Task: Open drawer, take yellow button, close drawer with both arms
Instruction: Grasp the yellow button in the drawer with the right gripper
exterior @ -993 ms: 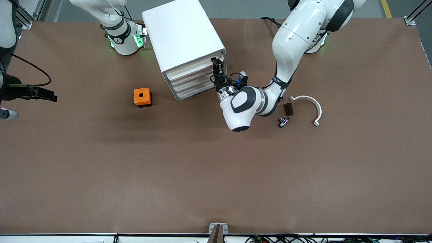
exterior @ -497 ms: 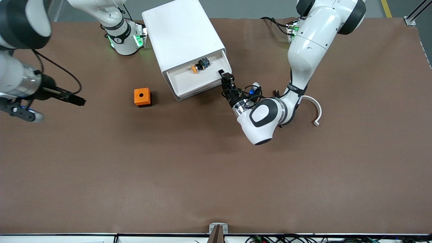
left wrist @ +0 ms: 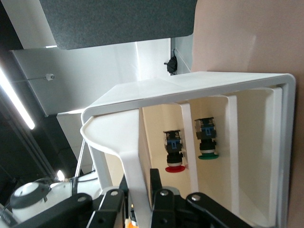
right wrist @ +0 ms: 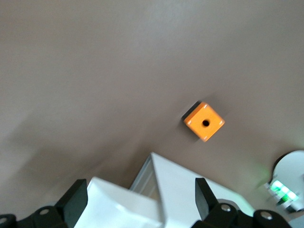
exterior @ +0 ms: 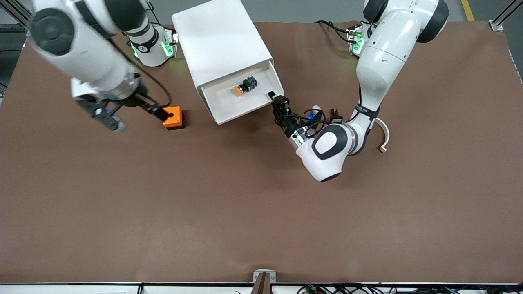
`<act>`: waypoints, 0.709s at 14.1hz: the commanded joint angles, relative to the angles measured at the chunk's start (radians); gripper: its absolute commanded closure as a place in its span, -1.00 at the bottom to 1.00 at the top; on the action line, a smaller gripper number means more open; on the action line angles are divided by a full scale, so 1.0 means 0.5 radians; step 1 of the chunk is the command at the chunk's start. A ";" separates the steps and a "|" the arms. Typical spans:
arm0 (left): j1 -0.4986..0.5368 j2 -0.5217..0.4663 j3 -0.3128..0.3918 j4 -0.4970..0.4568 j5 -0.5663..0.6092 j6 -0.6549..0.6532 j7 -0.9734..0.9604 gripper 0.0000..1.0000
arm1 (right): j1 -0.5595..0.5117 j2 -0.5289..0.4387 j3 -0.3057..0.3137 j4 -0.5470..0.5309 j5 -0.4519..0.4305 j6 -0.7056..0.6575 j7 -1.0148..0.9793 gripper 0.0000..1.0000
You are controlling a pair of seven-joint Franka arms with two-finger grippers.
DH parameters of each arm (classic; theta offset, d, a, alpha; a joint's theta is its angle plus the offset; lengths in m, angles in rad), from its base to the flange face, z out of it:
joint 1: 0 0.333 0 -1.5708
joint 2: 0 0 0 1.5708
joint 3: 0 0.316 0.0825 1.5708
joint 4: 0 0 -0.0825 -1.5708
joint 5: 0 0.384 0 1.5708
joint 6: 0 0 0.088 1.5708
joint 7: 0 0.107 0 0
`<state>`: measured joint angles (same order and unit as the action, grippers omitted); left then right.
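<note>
The white cabinet [exterior: 220,45] stands between the arms' bases. Its top drawer [exterior: 229,104] is pulled out. The button [exterior: 244,86], with an orange cap and a blue-black body, lies in it. My left gripper [exterior: 278,100] is shut on the drawer's front lip at the corner toward the left arm's end. In the left wrist view [left wrist: 140,184] the jaws clamp that white lip. My right gripper [exterior: 160,114] is open and empty above the table, with its tips by the orange box [exterior: 173,117]. In the right wrist view [right wrist: 140,197] its fingers stand wide apart, with the orange box [right wrist: 204,122] and the cabinet [right wrist: 190,194] below.
A white curved bracket [exterior: 384,132] lies on the table at the left arm's end, partly hidden by that arm. In the left wrist view a red-capped button [left wrist: 173,154] and a green-capped button [left wrist: 207,142] sit in cream compartments.
My left gripper has pulled the top drawer out, and the button now shows. My right arm has swung in from its end of the table to the orange box.
</note>
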<state>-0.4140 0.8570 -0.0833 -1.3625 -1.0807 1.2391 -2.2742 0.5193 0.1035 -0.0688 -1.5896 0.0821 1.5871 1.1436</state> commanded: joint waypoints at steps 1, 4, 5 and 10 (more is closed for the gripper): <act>0.061 -0.020 0.010 0.010 -0.041 -0.005 0.014 0.62 | 0.197 0.047 -0.028 -0.008 0.029 0.102 0.356 -1.00; 0.107 -0.017 0.019 0.034 -0.041 -0.002 0.014 0.57 | 0.384 0.118 -0.028 -0.021 0.029 0.234 0.630 -1.00; 0.122 -0.014 0.019 0.034 -0.041 -0.002 0.017 0.57 | 0.424 0.136 -0.028 -0.021 0.029 0.268 0.691 -1.00; 0.126 -0.014 0.019 0.034 -0.041 -0.002 0.017 0.28 | 0.630 0.262 -0.028 -0.021 0.029 0.434 0.946 -1.00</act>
<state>-0.3479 0.8570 -0.0792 -1.3478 -1.0811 1.2426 -2.2729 0.7996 0.2172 -0.0694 -1.6023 0.0831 1.7866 1.5793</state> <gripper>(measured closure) 0.771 0.000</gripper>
